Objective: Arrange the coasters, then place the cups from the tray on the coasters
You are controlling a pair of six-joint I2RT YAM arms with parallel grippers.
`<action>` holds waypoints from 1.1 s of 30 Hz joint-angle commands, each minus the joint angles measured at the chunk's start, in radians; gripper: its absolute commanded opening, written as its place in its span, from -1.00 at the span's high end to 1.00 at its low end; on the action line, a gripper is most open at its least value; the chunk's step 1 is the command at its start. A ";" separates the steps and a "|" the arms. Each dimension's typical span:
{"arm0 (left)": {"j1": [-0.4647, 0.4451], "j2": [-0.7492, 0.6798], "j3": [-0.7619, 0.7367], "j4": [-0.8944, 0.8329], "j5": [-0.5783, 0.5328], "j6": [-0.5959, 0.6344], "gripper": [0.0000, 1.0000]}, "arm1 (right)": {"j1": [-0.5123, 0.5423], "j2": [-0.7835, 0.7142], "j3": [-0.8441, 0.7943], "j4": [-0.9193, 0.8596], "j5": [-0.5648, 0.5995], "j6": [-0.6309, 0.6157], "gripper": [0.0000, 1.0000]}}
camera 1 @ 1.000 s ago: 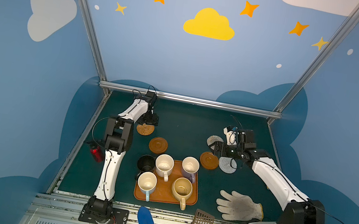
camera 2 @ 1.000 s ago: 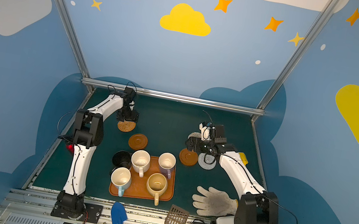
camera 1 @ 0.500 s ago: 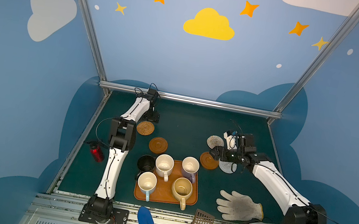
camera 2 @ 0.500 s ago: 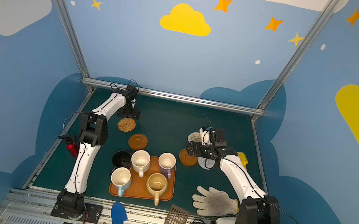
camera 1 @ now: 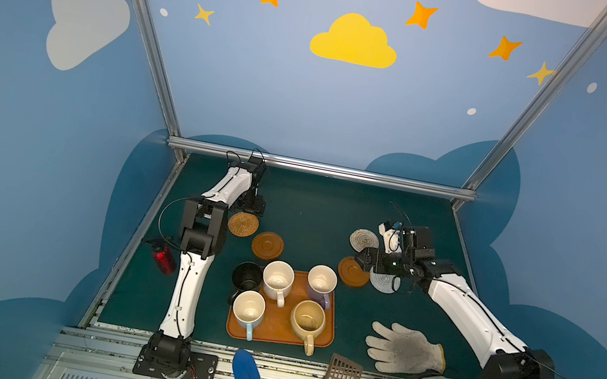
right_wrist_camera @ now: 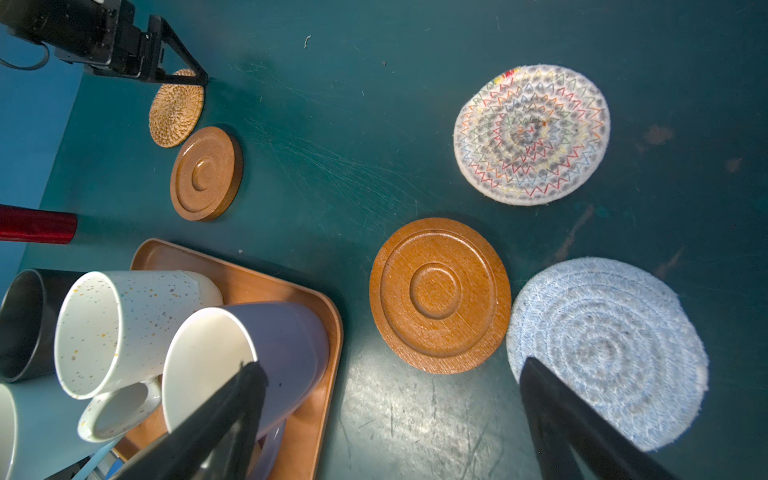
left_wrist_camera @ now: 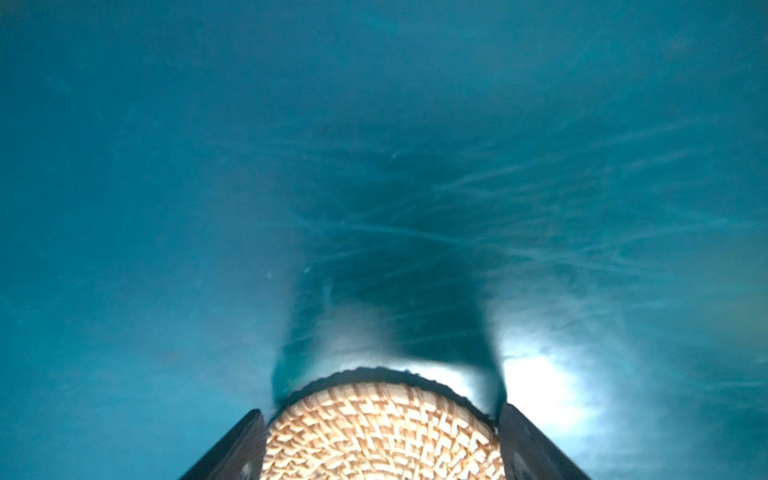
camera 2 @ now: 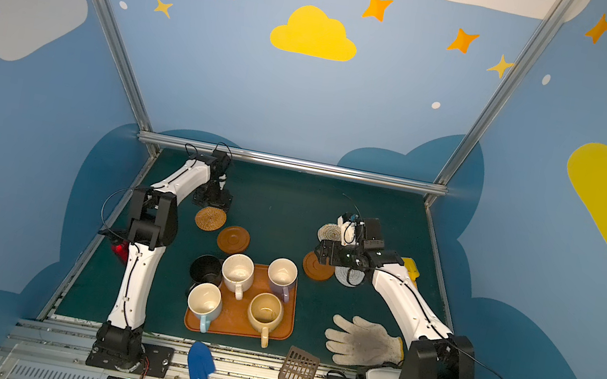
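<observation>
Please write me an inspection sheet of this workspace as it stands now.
Surface: dark green table, scratched.
Coasters: five flat on the table, all bare; rattan coaster, two wooden coasters, cream rope coaster, grey-white rope coaster.
Cups: five on the tray; the black cup at its left edge.
Clutter: work glove, blue trowel, brown slotted scoop, red object, yellow object.
Grippers: left gripper open, straddling the rattan coaster; right gripper open, empty, above the table.
Cables: black loops on both arms.
Surroundings: blue walls with clouds and stars.
</observation>
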 commanded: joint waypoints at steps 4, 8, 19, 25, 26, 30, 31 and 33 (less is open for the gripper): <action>0.005 -0.031 -0.051 -0.035 -0.058 0.032 -0.73 | -0.006 -0.015 0.009 -0.026 0.009 -0.028 -0.91; 0.009 -0.068 -0.079 -0.017 -0.030 0.018 -0.73 | -0.008 -0.022 0.007 -0.022 0.009 -0.021 -0.91; -0.015 -0.262 -0.113 -0.023 0.032 -0.022 -0.84 | 0.028 0.029 0.131 -0.045 0.016 0.030 -0.88; -0.009 -0.436 -0.298 0.096 0.255 -0.084 -0.80 | 0.125 0.178 0.322 -0.094 0.079 0.100 -0.66; -0.010 -0.454 -0.316 0.091 0.272 -0.094 -0.79 | 0.143 0.220 0.364 -0.104 0.078 0.122 -0.62; 0.003 -0.579 -0.479 0.195 0.349 -0.169 -0.75 | 0.232 0.408 0.559 -0.162 0.073 0.145 -0.51; 0.009 -0.603 -0.514 0.221 0.369 -0.184 -0.73 | 0.251 0.455 0.602 -0.176 0.067 0.143 -0.47; 0.015 -0.645 -0.571 0.257 0.403 -0.202 -0.72 | 0.293 0.555 0.700 -0.206 0.063 0.127 -0.43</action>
